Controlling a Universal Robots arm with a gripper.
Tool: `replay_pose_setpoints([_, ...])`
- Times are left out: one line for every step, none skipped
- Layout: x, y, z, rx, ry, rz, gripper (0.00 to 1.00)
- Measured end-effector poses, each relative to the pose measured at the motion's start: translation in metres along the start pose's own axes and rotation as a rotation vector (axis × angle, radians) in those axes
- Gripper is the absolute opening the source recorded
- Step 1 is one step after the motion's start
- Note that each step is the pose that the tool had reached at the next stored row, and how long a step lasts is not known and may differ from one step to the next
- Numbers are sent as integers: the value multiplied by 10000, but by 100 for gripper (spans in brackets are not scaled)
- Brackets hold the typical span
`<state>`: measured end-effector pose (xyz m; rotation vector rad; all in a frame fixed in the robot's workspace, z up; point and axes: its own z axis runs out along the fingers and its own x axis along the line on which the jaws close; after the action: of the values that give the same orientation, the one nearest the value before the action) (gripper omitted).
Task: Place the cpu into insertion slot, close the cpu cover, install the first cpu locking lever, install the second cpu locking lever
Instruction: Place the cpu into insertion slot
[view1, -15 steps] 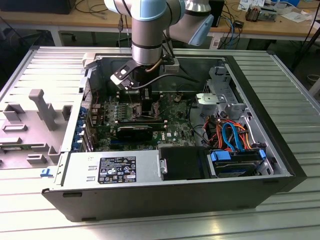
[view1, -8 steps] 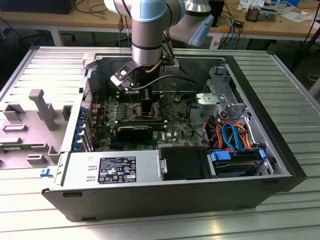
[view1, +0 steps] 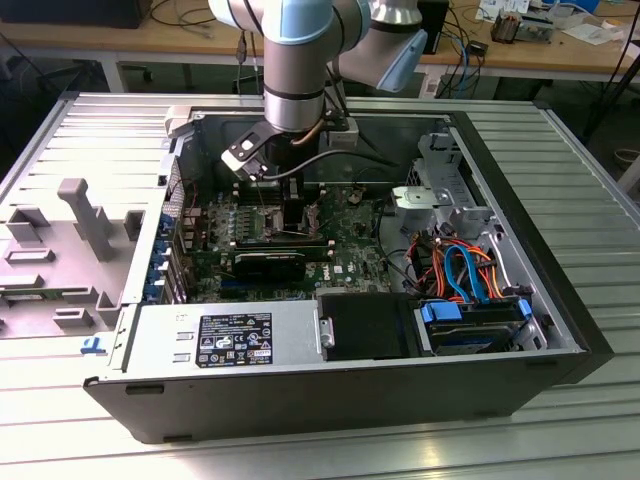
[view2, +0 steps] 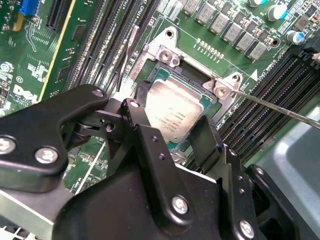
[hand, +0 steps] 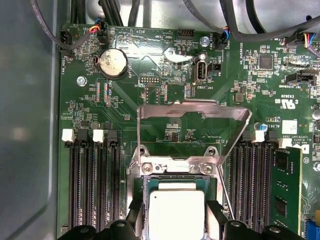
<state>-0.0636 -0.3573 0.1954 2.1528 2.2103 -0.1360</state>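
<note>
Open computer case (view1: 560, 300): arm (view1: 295, 70) reaches down onto motherboard (view1: 350, 255), drive cage (view1: 440, 195) toward exterior view's right. Gripper (hand: 175, 222) pinches cpu (hand: 177, 207) by two opposite edges; cpu sits in insertion slot (hand: 175, 169). Cpu cover (hand: 192, 106) flipped up, open. Locking lever (view2: 280, 107) unlatched.

we find small white lettering scattered over the green circuit board (hand: 165, 115) in the first wrist view, and a white triangle mark (view2: 256, 75) printed on that board in the second wrist view. faint grey print lies across the cpu (view2: 172, 112). a black-and-white label (view1: 236, 338) crowded with fine print sits on the grey power supply (view1: 160, 340).
</note>
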Motion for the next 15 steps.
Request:
replay_pose_setpoints([0,1,0,1,1,4,61])
replay_pose_setpoints([0,3,0,2,2,7,61])
replay_pose_setpoints([0,4,0,1,3,14,61])
replay_pose_setpoints([0,5,1,0,3,14,61])
replay_pose_setpoints([0,6,-1,0,5,13,61])
replay_pose_setpoints([-3,6,-33,-7,31,12,61])
replay_pose_setpoints([-7,4,-69,-3,41,12,61])
replay_pose_setpoints([-9,4,-84,-2,43,12,61])
replay_pose_setpoints([-8,4,-84,-3,51,12,61])
replay_pose_setpoints([-8,1,-84,-3,51,12,61])
replay_pose_setpoints([-9,-11,-83,-2,50,11,61])
replay_pose_setpoints([-9,-12,-79,-2,49,10,61])
replay_pose_setpoints([-11,-12,-77,-2,48,10,61])
replay_pose_setpoints([-13,-12,-76,-2,49,12,61])
replay_pose_setpoints([-16,-13,-87,0,58,12,61])
